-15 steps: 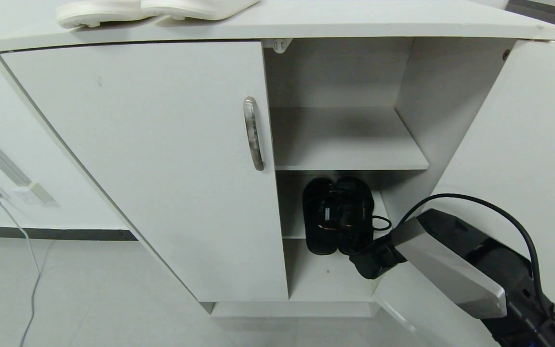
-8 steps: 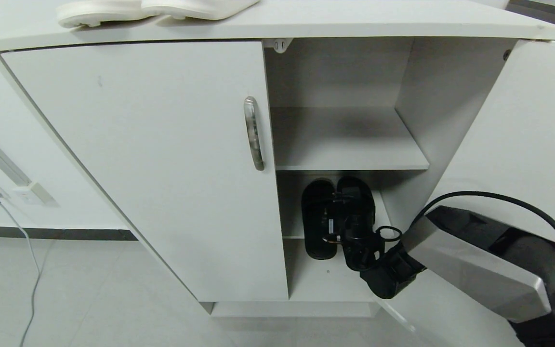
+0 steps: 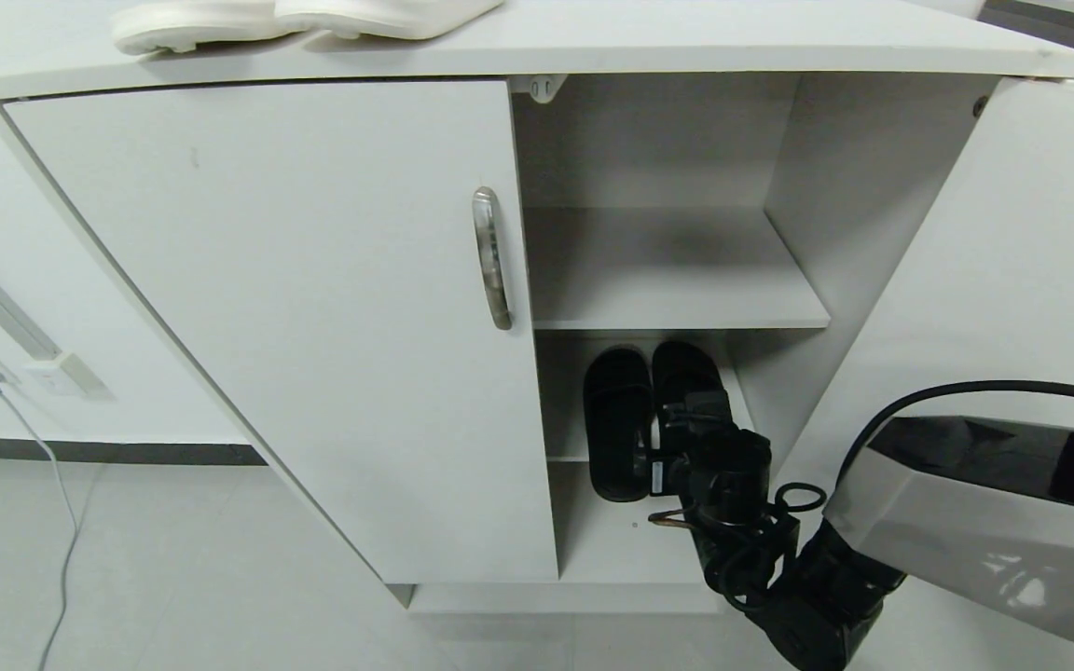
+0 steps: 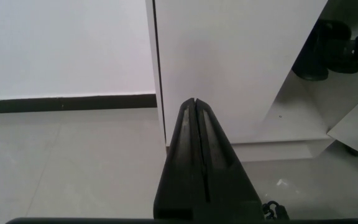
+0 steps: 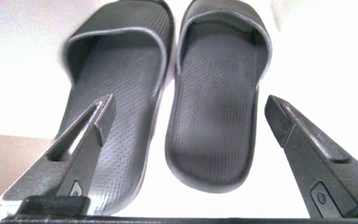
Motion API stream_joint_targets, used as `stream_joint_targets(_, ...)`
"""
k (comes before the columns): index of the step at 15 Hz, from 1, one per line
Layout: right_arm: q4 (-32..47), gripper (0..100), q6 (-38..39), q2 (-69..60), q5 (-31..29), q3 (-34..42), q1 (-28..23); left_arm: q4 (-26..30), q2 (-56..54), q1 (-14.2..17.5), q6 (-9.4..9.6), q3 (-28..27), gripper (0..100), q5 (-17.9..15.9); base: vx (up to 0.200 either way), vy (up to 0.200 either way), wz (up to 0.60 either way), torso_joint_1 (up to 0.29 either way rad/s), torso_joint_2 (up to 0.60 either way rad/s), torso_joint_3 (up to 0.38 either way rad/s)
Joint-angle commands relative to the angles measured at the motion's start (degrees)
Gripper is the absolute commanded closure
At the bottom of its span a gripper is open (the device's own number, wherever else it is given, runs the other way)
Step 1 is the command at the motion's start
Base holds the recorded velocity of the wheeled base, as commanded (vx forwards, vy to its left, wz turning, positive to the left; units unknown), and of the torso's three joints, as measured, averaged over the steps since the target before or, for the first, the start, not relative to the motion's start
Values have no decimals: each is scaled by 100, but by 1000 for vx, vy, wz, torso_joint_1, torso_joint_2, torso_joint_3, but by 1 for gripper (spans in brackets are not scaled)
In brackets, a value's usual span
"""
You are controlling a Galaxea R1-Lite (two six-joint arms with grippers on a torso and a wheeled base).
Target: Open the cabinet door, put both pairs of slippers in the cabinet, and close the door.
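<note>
While the right-hand door [image 3: 1012, 252] of the white two-door cabinet [image 3: 686, 42] stands open, the pair of black textured slide slippers [image 3: 619, 424] lies side by side, toes inward, low in the open compartment, lower centre of the head view. Right gripper [image 5: 189, 102] sits just before their heels, fingers spread wide, holding nothing. Left gripper [image 4: 195, 102] hangs low facing the closed left door [image 3: 267, 280], fingers pressed together, empty. Pair of thick white slippers [image 3: 304, 17] rests on the cabinet top, upper left of frame.

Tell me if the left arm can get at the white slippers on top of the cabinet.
Probably yes. The white slippers lie uncovered on the cabinet top. The left gripper hangs low and shut, so it must rise and open first.
</note>
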Motion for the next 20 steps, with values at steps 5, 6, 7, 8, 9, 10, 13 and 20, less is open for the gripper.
stream_joint_targets(5,-98,0,87,-252,2,234,68,-1,0,0,-3,0,100,7,0,0,0,0,0,0)
stream_joint_targets(6,-98,0,87,-260,2,243,68,-1,0,0,-3,0,100,7,0,0,0,0,0,0)
stream_joint_targets(7,-116,0,87,-269,2,243,68,-1,0,0,6,0,100,7,-200,0,0,-2,2,-2)
stream_joint_targets(8,-124,0,87,-278,-7,243,68,-1,0,0,-11,0,100,7,-200,0,0,-2,2,2)
stream_joint_targets(9,-142,0,87,-296,-7,243,76,-1,0,0,-47,0,100,7,-200,0,0,17,12,-2)
stream_joint_targets(10,-142,0,87,-296,-7,252,76,-1,0,0,-47,0,100,7,-200,0,0,12,2,-2)
stream_joint_targets(13,-142,0,79,-304,-7,278,94,-1,0,0,-47,0,100,7,-200,0,0,2,5,2)
stream_joint_targets(20,-265,0,43,-331,-16,358,129,-1,0,0,-47,0,100,7,-57,0,0,1,1,1)
